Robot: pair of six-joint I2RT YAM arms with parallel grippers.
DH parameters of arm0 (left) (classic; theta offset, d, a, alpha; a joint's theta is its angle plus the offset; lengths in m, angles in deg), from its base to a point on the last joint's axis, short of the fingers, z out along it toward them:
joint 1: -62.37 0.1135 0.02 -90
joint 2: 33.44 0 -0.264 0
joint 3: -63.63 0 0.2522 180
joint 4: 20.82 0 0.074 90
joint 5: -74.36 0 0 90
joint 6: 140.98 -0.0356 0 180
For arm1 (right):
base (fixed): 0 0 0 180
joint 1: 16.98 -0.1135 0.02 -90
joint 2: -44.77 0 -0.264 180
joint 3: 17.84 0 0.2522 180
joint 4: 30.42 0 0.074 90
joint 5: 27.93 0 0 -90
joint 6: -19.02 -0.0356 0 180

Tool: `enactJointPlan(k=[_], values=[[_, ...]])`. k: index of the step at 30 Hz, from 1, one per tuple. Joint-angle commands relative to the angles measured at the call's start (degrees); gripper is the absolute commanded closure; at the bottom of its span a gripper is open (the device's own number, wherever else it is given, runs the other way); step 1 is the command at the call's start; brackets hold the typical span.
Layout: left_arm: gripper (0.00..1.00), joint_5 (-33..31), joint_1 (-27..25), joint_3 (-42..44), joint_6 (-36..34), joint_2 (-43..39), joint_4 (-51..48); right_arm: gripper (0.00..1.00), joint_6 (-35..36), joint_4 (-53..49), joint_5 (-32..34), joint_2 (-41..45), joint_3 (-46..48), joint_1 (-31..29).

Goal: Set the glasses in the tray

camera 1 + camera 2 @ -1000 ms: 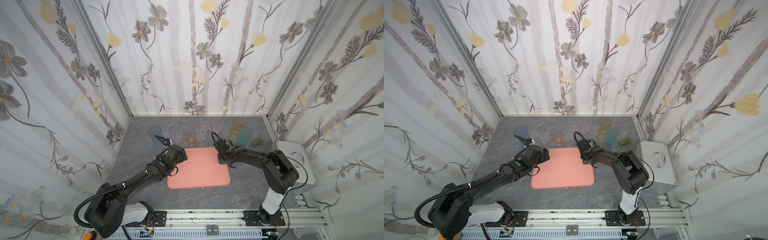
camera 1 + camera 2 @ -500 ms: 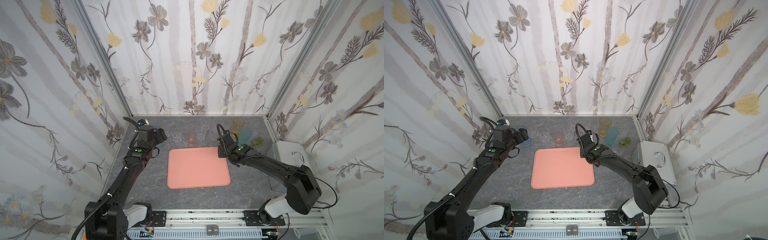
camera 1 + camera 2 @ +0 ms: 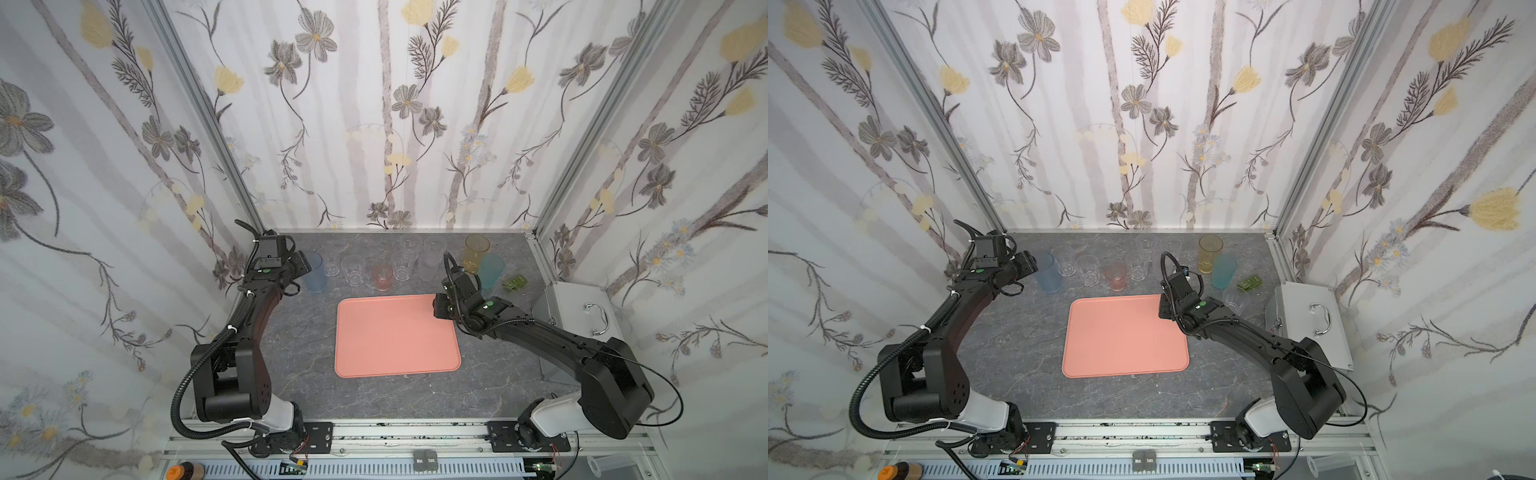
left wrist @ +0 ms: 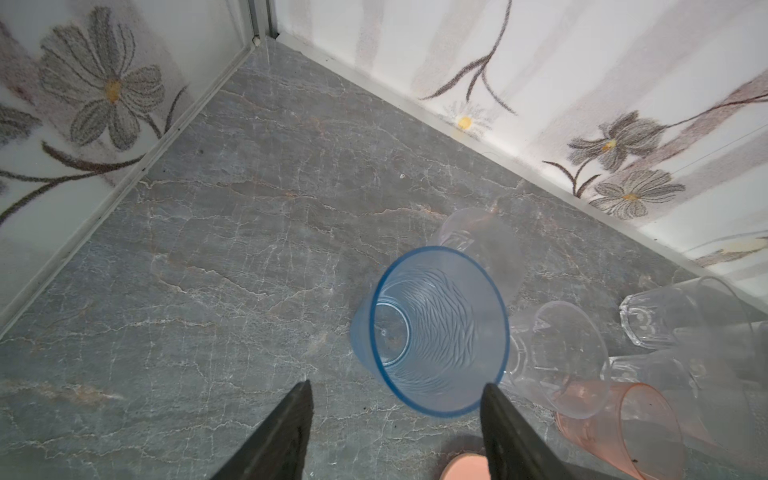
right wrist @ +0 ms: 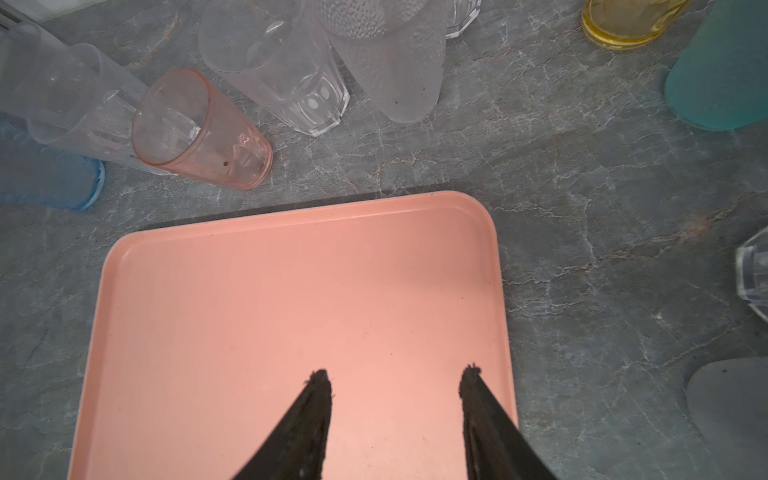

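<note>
L claw [image 4: 395,384] is open, holding nothing. It's right by the blue glass [image 4: 436,332] at the left end of the row. One finger [image 4: 503,432] sits just at its rim. R claw [image 5: 395,372] is open too and empty, over the back right corner of the pink tray [image 5: 291,291]. The glasses stand on the grey table [image 3: 299,353] btwn tray and back wall: blue, clear ones [image 3: 353,270], pink glass [image 3: 382,277], then amber glass [image 3: 476,251] and teal glass [image 3: 490,270]. 2 more clear glasses are nr the metal box [image 3: 1300,345].
</note>
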Motion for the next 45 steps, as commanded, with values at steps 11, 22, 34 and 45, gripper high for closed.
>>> enactJointPlan(k=[11, 22, 34, 45], values=[[0.66, 3.19, 0.69, -9.2, -5.67, 11.55, -2.1, 0.5, -3.17, 4.77, -3.21, -0.7, 1.87, -0.38], [0.97, -0.45, 0.65, -8.97, -8.15, 11.91, -3.38, 0.5, -4.46, 6.35, -5.0, -1.75, 1.9, -0.66], [1.0, -5.49, -0.18, -11.78, -8.53, 2.3, -12.01, 0.5, -5.09, 6.56, -5.08, -1.05, 2.2, -0.68], [1.0, -7.23, -14.56, -10.36, -8.28, -7.17, -28.47, 0.51, -5.22, 7.5, -7.24, -3.66, -0.16, -0.92]])
